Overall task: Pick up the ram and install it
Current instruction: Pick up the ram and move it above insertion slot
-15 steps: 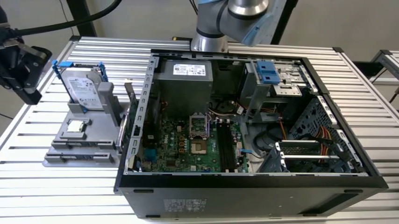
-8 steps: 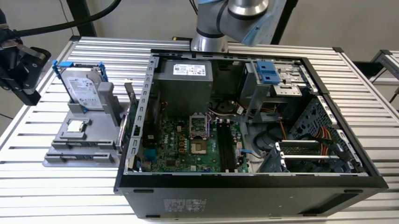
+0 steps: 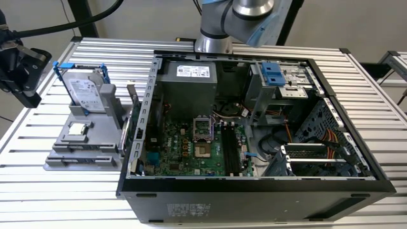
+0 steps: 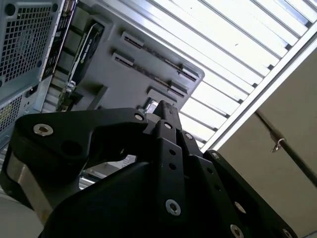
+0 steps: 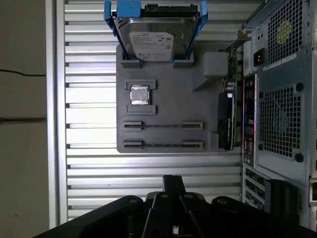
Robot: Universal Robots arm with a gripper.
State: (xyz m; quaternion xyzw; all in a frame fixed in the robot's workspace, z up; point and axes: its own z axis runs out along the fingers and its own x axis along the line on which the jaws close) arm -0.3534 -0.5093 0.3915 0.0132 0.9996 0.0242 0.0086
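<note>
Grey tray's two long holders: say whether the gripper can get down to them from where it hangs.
Probably yes. In the first wrist view the gripper hangs clear of the grey tray, nothing lies over its two long holders, and the hard drive stands apart.

Silver-grey arm (image 3: 216,28) with light-blue joint caps; matte black hand (image 4: 166,113) dotted with silvery screw heads

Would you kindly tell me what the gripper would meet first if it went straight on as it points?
Most likely the grey parts tray, at its long holders with the ram; the gripper points down there, though depth is unclear.
</note>
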